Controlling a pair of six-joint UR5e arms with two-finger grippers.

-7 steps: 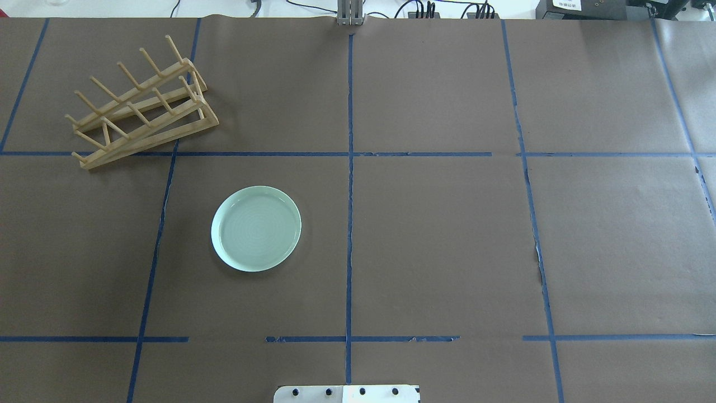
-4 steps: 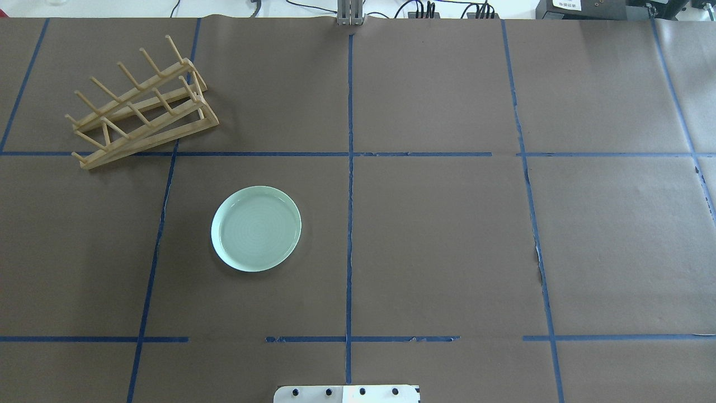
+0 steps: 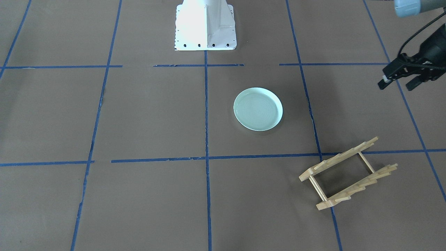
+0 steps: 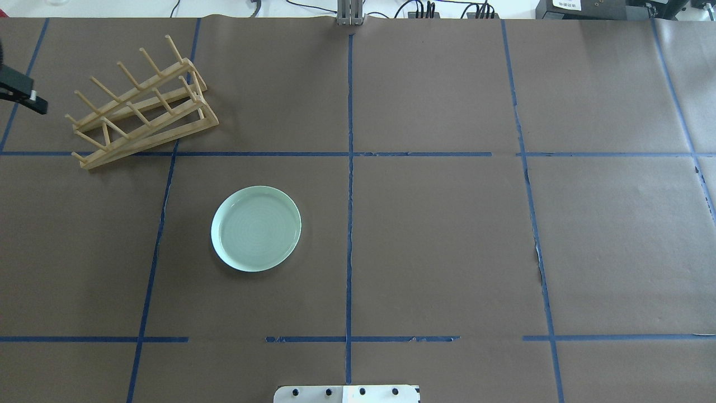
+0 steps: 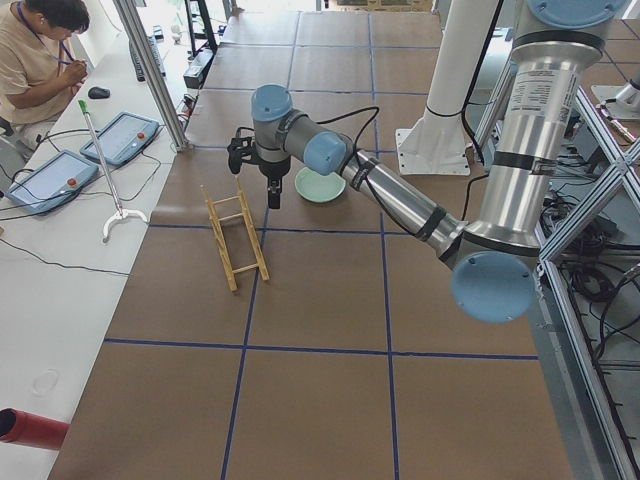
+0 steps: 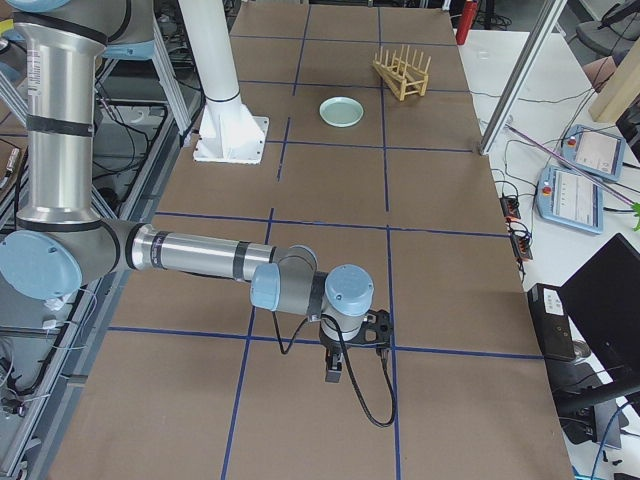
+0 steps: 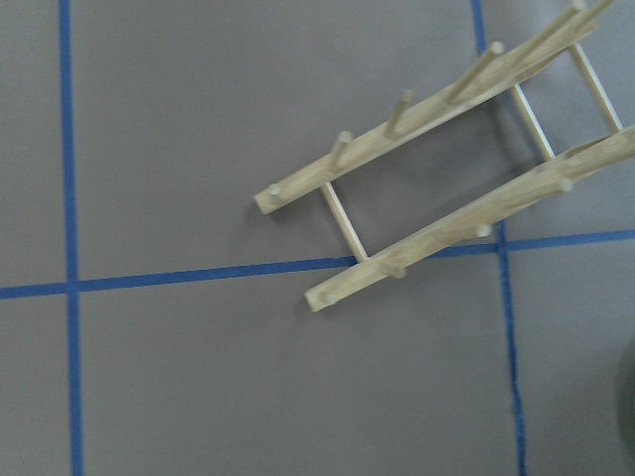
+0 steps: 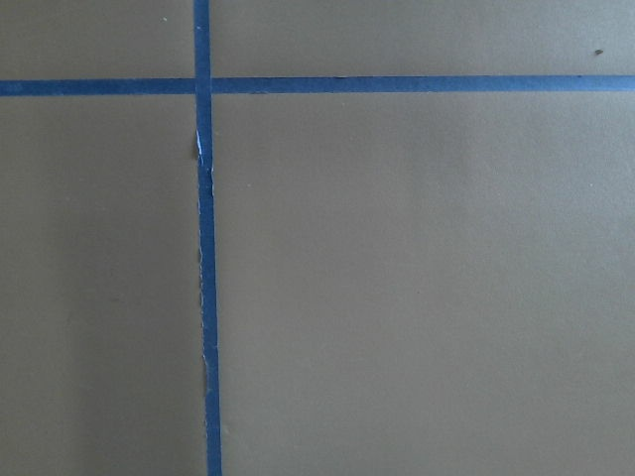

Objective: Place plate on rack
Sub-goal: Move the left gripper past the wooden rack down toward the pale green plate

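Note:
The pale mint-green plate point(image 4: 256, 228) lies flat on the brown table, left of the centre line; it also shows in the front view point(image 3: 258, 109). The light-wood rack point(image 4: 142, 109) stands empty at the back left, angled, and shows from above in the left wrist view point(image 7: 446, 169) and in the front view point(image 3: 348, 173). My left gripper point(image 3: 399, 84) hovers open and empty beyond the rack's outer end, just inside the overhead view's left edge point(image 4: 25, 94). My right gripper point(image 6: 335, 372) shows only in the right side view, far from both; it is open and empty.
The white robot base point(image 3: 205, 24) sits at the table's near-middle edge. Blue tape lines point(image 4: 349, 224) grid the table. An operator point(image 5: 35, 55) sits beyond the table's back edge with control tablets point(image 5: 120, 135) and a red cylinder point(image 5: 30, 428).
My left gripper has come into the overhead view at its left edge, beside the rack. The plate and rack have not moved.

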